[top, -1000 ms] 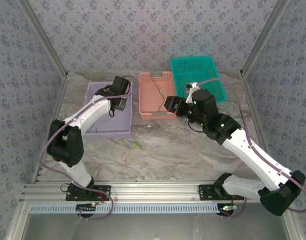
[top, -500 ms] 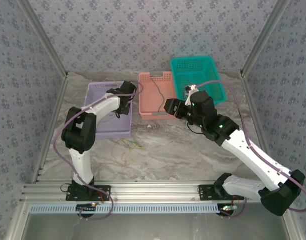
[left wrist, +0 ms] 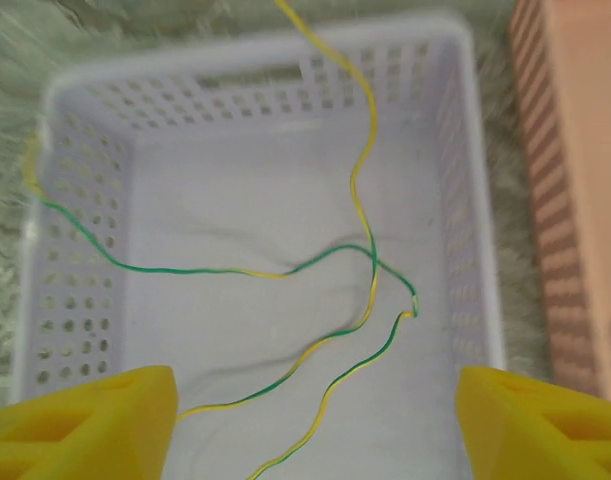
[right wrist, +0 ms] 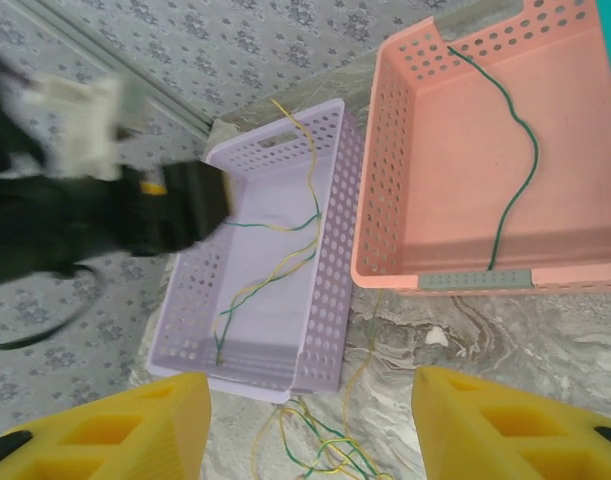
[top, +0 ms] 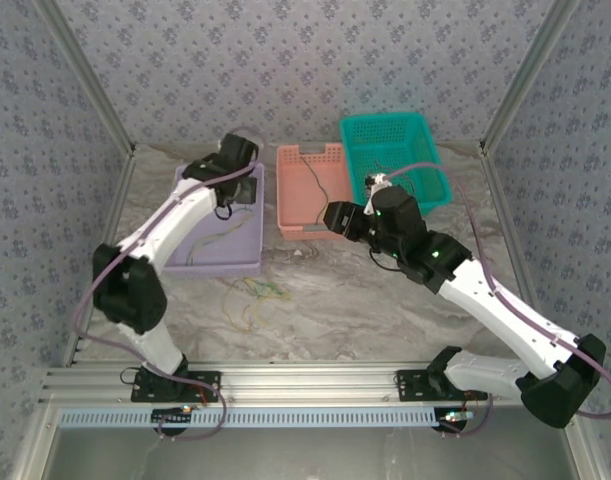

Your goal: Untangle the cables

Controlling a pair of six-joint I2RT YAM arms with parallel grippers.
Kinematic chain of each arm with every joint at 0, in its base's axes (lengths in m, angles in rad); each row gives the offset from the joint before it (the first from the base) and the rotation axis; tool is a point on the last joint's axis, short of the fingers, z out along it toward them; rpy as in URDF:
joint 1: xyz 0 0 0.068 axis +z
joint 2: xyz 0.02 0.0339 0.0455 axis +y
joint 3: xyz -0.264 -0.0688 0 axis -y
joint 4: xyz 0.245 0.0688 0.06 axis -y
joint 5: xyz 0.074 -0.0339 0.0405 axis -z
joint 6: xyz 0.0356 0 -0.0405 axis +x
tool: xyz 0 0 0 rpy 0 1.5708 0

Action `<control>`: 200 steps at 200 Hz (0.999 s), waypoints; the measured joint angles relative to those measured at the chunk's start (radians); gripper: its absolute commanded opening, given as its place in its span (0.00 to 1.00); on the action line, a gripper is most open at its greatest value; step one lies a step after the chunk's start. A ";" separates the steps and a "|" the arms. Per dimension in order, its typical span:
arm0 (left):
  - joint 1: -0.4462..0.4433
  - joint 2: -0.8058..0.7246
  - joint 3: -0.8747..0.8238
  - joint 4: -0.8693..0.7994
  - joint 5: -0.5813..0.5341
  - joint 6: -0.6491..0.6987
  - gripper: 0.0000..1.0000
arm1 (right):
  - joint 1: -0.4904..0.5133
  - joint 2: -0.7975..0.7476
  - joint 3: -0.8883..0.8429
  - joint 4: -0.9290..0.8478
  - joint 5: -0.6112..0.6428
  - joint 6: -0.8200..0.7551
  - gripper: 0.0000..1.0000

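Left gripper hangs spread wide and empty over the yellow-green cables in the purple basket, right gripper gapes empty too, and the leftover tangle lies on the table just off that basket's near edge, base-side of both.

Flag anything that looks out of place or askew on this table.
One yellow-green cable is not fully inside the purple basket: it trails out over the far rim, and another strand drapes over the left wall. A small tangle also lies loose on the table, outside every basket.
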 measured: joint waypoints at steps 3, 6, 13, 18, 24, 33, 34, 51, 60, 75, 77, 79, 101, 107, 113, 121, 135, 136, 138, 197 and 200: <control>0.000 -0.018 0.000 -0.003 0.003 -0.005 0.73 | 0.006 0.002 0.000 -0.002 0.008 0.000 0.56; 0.000 -0.038 0.000 -0.008 0.006 -0.010 0.73 | 0.011 0.004 0.000 -0.004 0.013 -0.001 0.56; 0.000 -0.091 -0.008 -0.013 0.016 -0.027 0.71 | 0.027 0.011 -0.001 -0.008 0.029 -0.003 0.56; 0.000 -0.135 -0.022 -0.012 0.026 -0.041 0.70 | 0.039 0.019 -0.003 -0.010 0.040 -0.005 0.54; 0.000 -0.196 -0.051 -0.009 0.040 -0.064 0.68 | 0.055 0.031 -0.008 -0.010 0.055 -0.006 0.52; -0.002 -0.290 -0.111 -0.004 0.061 -0.095 0.64 | 0.078 0.053 -0.017 -0.010 0.072 -0.007 0.51; -0.003 -0.308 -0.123 -0.005 0.066 -0.106 0.64 | 0.083 0.059 -0.019 -0.009 0.074 -0.007 0.51; -0.022 -0.516 -0.292 0.008 0.116 -0.196 0.57 | 0.140 0.132 -0.046 0.005 0.103 -0.003 0.50; -0.042 -0.618 -0.397 0.014 0.143 -0.248 0.54 | 0.176 0.190 -0.056 0.015 0.113 0.000 0.50; -0.097 -0.769 -0.581 0.013 0.188 -0.352 0.49 | 0.237 0.306 -0.057 0.035 0.126 0.010 0.50; -0.105 -0.788 -0.603 0.011 0.193 -0.363 0.48 | 0.245 0.322 -0.056 0.038 0.128 0.013 0.50; -0.113 -0.805 -0.628 0.010 0.198 -0.372 0.48 | 0.253 0.338 -0.056 0.042 0.131 0.014 0.50; -0.190 -0.908 -0.826 -0.005 0.222 -0.499 0.41 | 0.326 0.496 -0.038 0.055 0.150 0.043 0.51; -0.207 -0.925 -0.871 -0.007 0.222 -0.528 0.40 | 0.343 0.533 -0.032 0.060 0.158 0.054 0.51; -0.218 -0.933 -0.906 -0.006 0.229 -0.548 0.40 | 0.358 0.559 -0.027 0.065 0.163 0.063 0.51; -0.227 -0.936 -0.946 -0.004 0.237 -0.576 0.39 | 0.373 0.586 -0.023 0.075 0.168 0.077 0.50; -0.238 -0.937 -0.998 0.010 0.245 -0.616 0.39 | 0.386 0.616 -0.022 0.106 0.169 0.089 0.46; -0.238 -0.937 -1.000 0.011 0.245 -0.618 0.39 | 0.387 0.617 -0.022 0.107 0.169 0.089 0.46; -0.238 -0.937 -1.005 0.014 0.245 -0.623 0.39 | 0.387 0.620 -0.022 0.112 0.169 0.090 0.45; -0.243 -0.887 -1.043 0.138 0.261 -0.698 0.60 | 0.354 0.644 -0.021 0.249 0.100 -0.153 0.43; -0.243 -0.881 -1.043 0.148 0.263 -0.707 0.60 | 0.350 0.644 -0.021 0.252 0.091 -0.170 0.44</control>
